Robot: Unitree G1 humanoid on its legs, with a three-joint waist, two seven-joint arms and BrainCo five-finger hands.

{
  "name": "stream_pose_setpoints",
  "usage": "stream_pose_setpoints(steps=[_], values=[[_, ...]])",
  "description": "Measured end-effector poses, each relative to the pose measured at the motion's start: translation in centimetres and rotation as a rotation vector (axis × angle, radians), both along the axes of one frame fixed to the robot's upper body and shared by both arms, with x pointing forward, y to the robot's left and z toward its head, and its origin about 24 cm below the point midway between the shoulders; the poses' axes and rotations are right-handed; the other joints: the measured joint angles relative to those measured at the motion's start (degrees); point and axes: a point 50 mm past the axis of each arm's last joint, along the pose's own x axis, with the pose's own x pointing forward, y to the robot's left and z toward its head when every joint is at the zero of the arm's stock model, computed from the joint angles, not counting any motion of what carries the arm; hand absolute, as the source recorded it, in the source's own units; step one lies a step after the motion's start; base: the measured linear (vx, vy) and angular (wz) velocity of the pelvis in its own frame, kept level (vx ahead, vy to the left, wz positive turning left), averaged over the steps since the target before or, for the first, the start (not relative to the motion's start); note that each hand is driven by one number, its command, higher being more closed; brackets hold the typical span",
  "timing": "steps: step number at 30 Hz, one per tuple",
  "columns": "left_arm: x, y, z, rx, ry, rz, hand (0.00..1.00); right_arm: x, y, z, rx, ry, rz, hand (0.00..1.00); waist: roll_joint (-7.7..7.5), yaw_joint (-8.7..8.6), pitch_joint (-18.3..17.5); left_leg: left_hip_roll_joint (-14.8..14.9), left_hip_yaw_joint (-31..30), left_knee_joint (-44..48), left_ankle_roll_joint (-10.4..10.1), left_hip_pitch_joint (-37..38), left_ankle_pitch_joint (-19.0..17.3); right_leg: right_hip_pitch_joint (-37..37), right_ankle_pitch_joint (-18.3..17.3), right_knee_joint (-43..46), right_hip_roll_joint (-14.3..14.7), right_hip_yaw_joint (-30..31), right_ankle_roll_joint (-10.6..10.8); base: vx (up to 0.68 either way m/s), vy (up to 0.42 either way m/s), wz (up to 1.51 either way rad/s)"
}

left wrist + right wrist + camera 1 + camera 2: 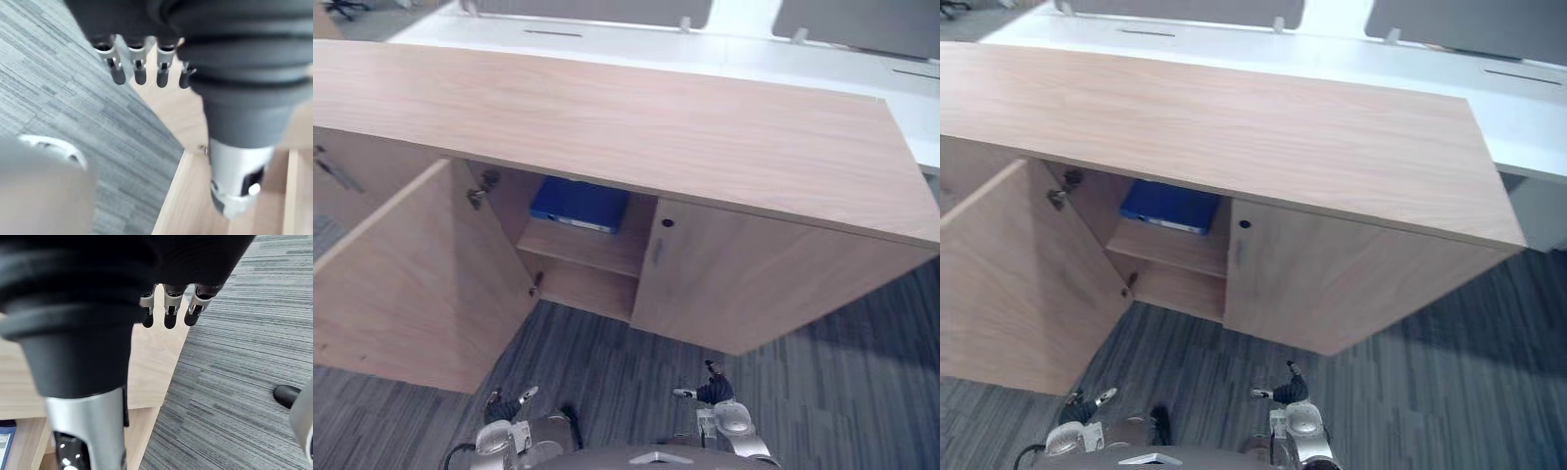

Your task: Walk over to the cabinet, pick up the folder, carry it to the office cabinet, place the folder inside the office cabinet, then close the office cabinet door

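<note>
1. Lying flat on a shelf [592,251] inside the wooden office cabinet [607,127], the blue folder [579,204] sits in the left compartment, with neither hand touching it.
2. The cabinet's left door [411,284] stands swung wide towards the robot, while the right door [754,284] beside it is closed.
3. The left hand [504,407] hangs low over the grey carpet [607,362] near the open door, its fingers [138,66] loosely extended and holding nothing.
4. The right hand [714,392] hangs low before the closed door, well apart from the folder, its fingers [170,313] likewise relaxed and empty.
5. A white desk [705,44] runs behind the cabinet.
</note>
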Motion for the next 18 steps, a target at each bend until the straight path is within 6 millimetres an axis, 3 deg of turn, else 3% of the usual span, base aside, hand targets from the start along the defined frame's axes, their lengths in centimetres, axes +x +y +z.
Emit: stream_pose_setpoints(steps=[2, 4, 6, 10, 13, 18], values=[[-1.1, 1.2, -0.1, 0.01, 0.018, 0.064, 0.0, 0.3, 0.6, 0.0, 0.022, -0.003, -0.009, 0.0, -1.43, 0.49, -0.62, -3.15, -1.02, -12.67, 0.25, 4.56, 7.01, 0.23, 0.38, -2.68, -0.1, 1.58, -0.26, -0.12, 0.067, 0.38], [-2.2, 1.9, -0.1, 0.026, 0.039, 0.12, 0.0, 0.1, 0.2, -0.1, 0.021, 0.003, -0.03, 0.0, -1.09, 0.26, -0.94, -4.22, -2.46, -19.11, 0.34, 6.99, 10.35, 0.72, 0.76, -3.9, 0.69, 3.19, -0.48, -0.08, 0.046, 0.43], [-3.0, 3.1, 0.0, 0.047, 0.048, 0.202, 0.0, -0.3, -0.1, -0.5, 0.02, 0.031, -0.046, 0.0, -0.97, 0.76, -0.86, -4.56, -2.97, -19.15, 0.58, 7.51, 10.58, 1.93, 1.62, -5.22, 0.82, 3.33, -0.36, -0.04, 0.051, 0.18], [-4.5, 8.4, 1.6, 0.153, 0.007, 0.451, 0.0, -0.3, -0.2, -0.7, 0.018, 0.048, -0.044, 0.0, -0.1, 1.25, -1.04, -4.63, -3.3, -19.18, 0.49, 7.98, 10.22, 3.69, 3.16, -7.95, 1.65, 3.5, -0.31, -0.01, 0.007, 0.01], [-3.7, 12.0, 4.1, 0.249, -0.119, 0.582, 0.0, -0.3, -0.8, -0.6, -0.001, 0.051, -0.041, 0.0, -0.01, 1.58, -1.06, -4.61, -3.54, -19.2, 0.39, 8.08, 10.13, 4.32, 3.6, -9.06, 2.05, 3.82, -0.52, 0.0, 0.001, 0.04], [-1.2, 16.7, 9.4, 0.42, -0.349, 0.584, 0.0, -0.3, -1.6, -0.5, -0.031, 0.051, -0.028, 0.0, 0.03, 2.16, -1.04, -4.63, -3.71, -19.2, 0.45, 8.05, 9.84, 4.81, 3.74, -10.17, 2.6, 4.54, -0.75, 0.02, -0.005, 0.01]])
